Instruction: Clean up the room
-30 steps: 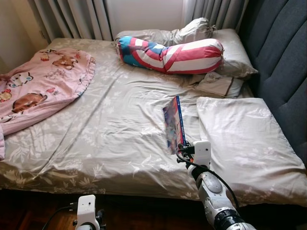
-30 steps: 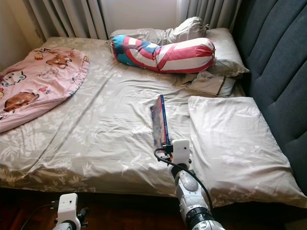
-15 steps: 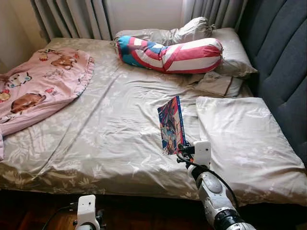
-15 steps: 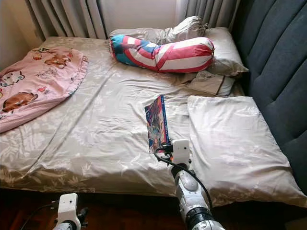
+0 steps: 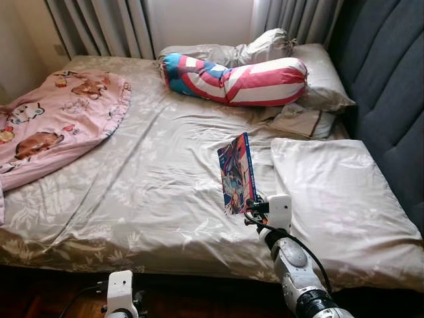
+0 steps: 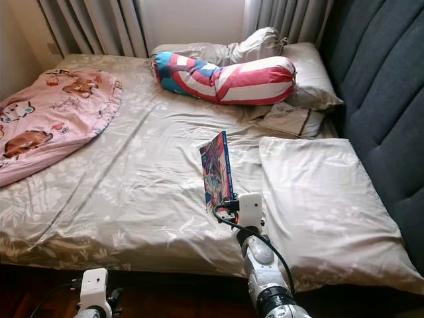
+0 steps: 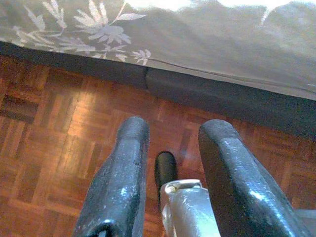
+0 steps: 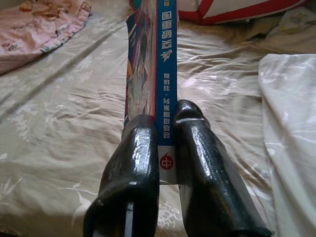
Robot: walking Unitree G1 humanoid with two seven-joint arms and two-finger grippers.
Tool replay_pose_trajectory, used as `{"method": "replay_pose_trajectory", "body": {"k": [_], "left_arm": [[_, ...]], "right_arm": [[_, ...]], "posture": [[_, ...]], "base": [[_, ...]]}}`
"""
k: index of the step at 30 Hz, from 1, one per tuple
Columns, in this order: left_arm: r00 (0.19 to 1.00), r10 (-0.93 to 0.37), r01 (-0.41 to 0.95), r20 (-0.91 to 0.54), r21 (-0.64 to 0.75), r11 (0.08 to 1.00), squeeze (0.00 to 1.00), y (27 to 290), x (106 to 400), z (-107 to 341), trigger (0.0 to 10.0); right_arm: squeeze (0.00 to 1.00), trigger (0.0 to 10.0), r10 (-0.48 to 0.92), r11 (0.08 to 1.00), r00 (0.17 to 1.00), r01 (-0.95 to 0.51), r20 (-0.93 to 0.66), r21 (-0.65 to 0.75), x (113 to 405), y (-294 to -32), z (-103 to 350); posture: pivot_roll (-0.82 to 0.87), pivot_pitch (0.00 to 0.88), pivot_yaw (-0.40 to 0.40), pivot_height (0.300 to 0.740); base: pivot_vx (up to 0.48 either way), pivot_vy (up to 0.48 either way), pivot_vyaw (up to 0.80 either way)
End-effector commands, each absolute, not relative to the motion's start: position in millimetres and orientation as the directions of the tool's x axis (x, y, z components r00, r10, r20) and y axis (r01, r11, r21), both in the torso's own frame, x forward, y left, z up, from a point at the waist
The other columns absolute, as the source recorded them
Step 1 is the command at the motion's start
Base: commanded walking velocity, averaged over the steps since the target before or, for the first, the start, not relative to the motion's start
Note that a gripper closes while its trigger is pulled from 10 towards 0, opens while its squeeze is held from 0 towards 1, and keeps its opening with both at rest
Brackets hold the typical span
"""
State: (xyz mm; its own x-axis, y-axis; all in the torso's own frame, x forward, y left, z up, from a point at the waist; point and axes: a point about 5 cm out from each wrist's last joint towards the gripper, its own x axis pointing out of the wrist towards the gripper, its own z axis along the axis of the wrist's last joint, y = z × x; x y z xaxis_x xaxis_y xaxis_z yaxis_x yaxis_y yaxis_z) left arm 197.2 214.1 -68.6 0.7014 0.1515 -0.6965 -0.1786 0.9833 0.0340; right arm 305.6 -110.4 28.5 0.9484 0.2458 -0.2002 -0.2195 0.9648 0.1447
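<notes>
Thin blue-spined book with colourful illustrated cover (image 5: 236,173), upright, pinched in right gripper (image 8: 165,143) above grey floral bedsheet (image 5: 152,179); left gripper (image 7: 170,143) parted, empty.

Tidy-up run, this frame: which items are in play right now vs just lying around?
In play:
- book, held upright above the bed
- right gripper, fingers clamped on the book's spine
- left gripper, idle, low over the parquet floor

Just lying about:
- pink cartoon blanket
- red, white and blue striped bolster
- flat pillow
- bed sheet
</notes>
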Motion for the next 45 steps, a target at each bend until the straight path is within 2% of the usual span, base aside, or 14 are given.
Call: {"method": "replay_pose_trajectory", "body": {"k": [1,11,40,45], "left_arm": [[0.672,0.156,-0.192,-0.724,0.033,0.981,0.0,217.0,190.1,-72.7,10.0],[0.667,0.156,-0.191,-0.729,0.035,0.981,0.0,218.3,188.6,-73.3,10.0],[0.676,0.13,-0.167,-0.725,0.021,0.986,0.0,216.9,190.3,-72.5,10.0],[0.674,0.13,-0.164,-0.727,0.024,0.986,0.0,217.1,190.0,-72.7,10.0]], "right_arm": [[0.0,10.0,0.256,0.962,0.952,-0.234,-0.167,0.142,309.3,-107.7,35.1],[0.0,10.0,0.292,0.953,0.943,-0.273,-0.159,0.135,306.8,-102.3,34.7],[0.0,10.0,0.161,0.98,0.959,-0.127,-0.233,0.154,308.9,-119.2,27.7],[0.0,10.0,0.152,0.983,0.962,-0.124,-0.225,0.134,309.0,-120.2,28.6]], "posture": [[-0.03,0.063,-0.038,0.74],[-0.03,0.069,-0.037,0.74],[-0.03,0.073,-0.035,0.74],[-0.03,0.072,-0.035,0.74]], "base": [[0.281,0.0,0.0],[0.279,0.0,0.14],[0.0,0.0,-0.03],[0.0,0.451,-0.61]]}}
